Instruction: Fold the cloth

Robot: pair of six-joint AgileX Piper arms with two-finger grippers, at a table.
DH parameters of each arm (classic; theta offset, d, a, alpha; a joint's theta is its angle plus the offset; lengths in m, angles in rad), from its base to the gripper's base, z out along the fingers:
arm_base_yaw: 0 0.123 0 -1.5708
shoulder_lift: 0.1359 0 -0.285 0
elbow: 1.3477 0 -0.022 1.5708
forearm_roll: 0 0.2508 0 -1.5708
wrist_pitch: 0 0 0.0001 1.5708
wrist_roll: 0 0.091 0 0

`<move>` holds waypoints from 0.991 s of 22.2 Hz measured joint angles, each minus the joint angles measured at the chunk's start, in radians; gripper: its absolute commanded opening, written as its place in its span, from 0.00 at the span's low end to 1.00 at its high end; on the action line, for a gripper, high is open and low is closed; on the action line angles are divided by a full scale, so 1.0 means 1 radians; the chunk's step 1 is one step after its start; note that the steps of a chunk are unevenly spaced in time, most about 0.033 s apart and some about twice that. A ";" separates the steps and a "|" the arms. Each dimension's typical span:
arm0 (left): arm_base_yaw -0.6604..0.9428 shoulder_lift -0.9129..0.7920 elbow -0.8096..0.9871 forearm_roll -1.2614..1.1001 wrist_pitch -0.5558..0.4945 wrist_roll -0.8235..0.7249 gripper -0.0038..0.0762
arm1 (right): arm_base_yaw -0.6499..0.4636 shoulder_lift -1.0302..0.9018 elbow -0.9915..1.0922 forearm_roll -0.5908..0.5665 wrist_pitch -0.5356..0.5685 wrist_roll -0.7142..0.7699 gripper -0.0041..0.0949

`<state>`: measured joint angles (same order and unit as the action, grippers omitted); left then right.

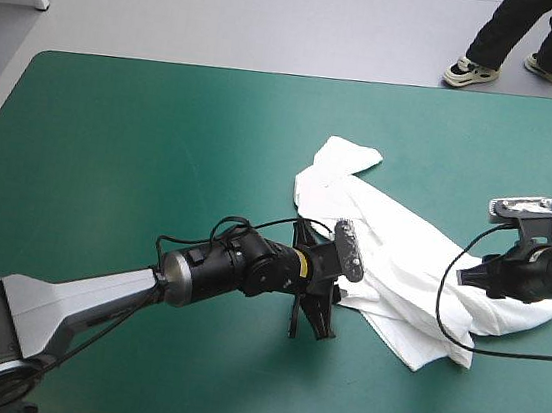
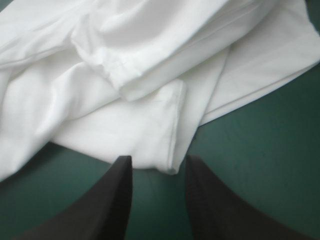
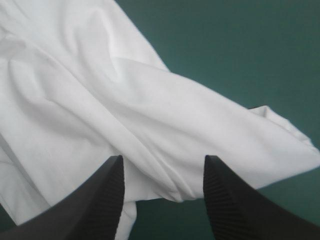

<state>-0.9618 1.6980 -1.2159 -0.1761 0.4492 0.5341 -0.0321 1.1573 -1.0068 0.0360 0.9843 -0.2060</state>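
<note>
Closest in: black fingers (image 2: pixel 110 200) of left tool (image 2: pixel 158 159), set apart, nothing clamped between them. Just ahead of their tips, a hemmed corner of the T-shirt (image 1: pixel 401 252), lying flat on the teal-green surface (image 1: pixel 162 152); bare cover under and beside the fingers. Beyond that hem, more white cloth in loose overlapping layers, one rolled fold across the top of the others.

Right tool (image 3: pixel 163 159) likewise part open, gripping nothing, its fingers (image 3: pixel 230 205) either side of a soft ridge of white cloth; contact with the cloth not clear.

From above: T-shirt crumpled and partly spread on the right half of the surface, running slantwise from near the middle toward the right edge, one narrow end pointing to the far side. Left tool at its near-left border, reaching in from the left; right tool at its right end, near the right edge of the surface.
</note>
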 measured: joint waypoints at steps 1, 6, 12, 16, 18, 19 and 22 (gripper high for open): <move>0.013 -0.003 0.000 0.003 0.005 -0.004 0.38 | 0.000 0.046 0.024 0.024 -0.028 -0.013 0.52; 0.022 -0.015 0.000 0.005 0.011 -0.012 0.38 | 0.000 0.232 0.044 0.036 -0.132 -0.024 0.49; 0.105 -0.030 0.000 0.008 0.017 -0.033 0.38 | -0.001 0.382 0.037 0.069 -0.170 -0.061 0.05; 0.212 -0.073 0.000 0.016 0.044 -0.043 0.38 | -0.004 0.397 0.032 0.111 -0.178 -0.101 0.04; 0.274 -0.106 0.000 0.026 0.081 -0.043 0.38 | -0.005 0.394 0.032 0.130 -0.181 -0.123 0.04; 0.296 -0.118 0.000 0.027 0.093 -0.043 0.38 | -0.005 0.392 0.032 0.146 -0.181 -0.131 0.04; 0.408 -0.172 0.000 0.039 0.145 -0.043 0.38 | 0.038 0.362 0.035 0.193 -0.173 -0.144 0.04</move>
<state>-0.5542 1.5257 -1.2159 -0.1367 0.5945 0.4910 0.0064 1.5189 -0.9715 0.2286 0.8110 -0.3496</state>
